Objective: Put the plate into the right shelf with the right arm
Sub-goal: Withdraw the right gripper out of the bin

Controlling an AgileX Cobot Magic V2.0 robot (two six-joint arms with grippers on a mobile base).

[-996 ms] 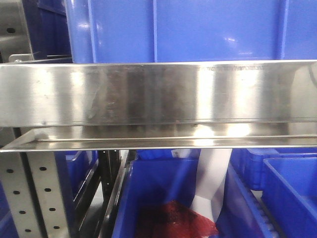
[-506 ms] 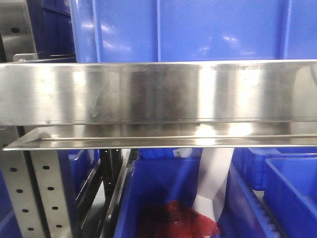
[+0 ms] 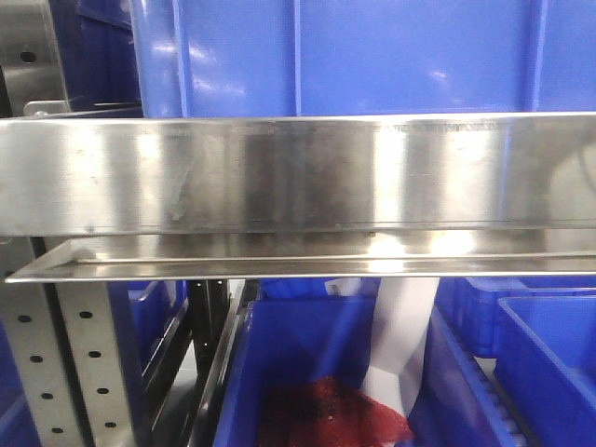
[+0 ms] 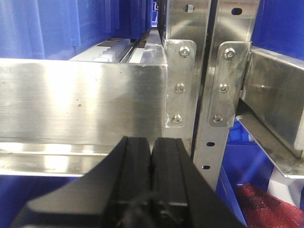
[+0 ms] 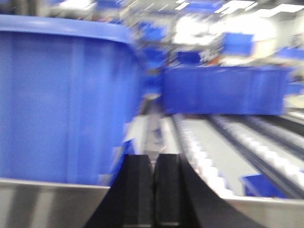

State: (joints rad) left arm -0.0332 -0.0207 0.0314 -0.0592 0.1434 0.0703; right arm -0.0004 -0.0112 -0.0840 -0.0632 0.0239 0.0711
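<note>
The plate is out of view in every frame. The right shelf is a shiny steel rack; its lipped edge fills the front view close up. My left gripper is shut with nothing between its black fingers, just short of a steel shelf front and its bolted uprights. My right gripper is also shut and empty. It points over a steel shelf edge onto a shelf level with roller tracks. The right wrist view is blurred.
A large blue bin stands on the upper shelf; another blue bin is left of the right gripper. Below, a blue bin holds a red mesh bundle and a white strip. A perforated upright is at lower left.
The front view shifted a little, so the shelf and bins slid slightly to the right in the picture; since half a second ago it has held still.
</note>
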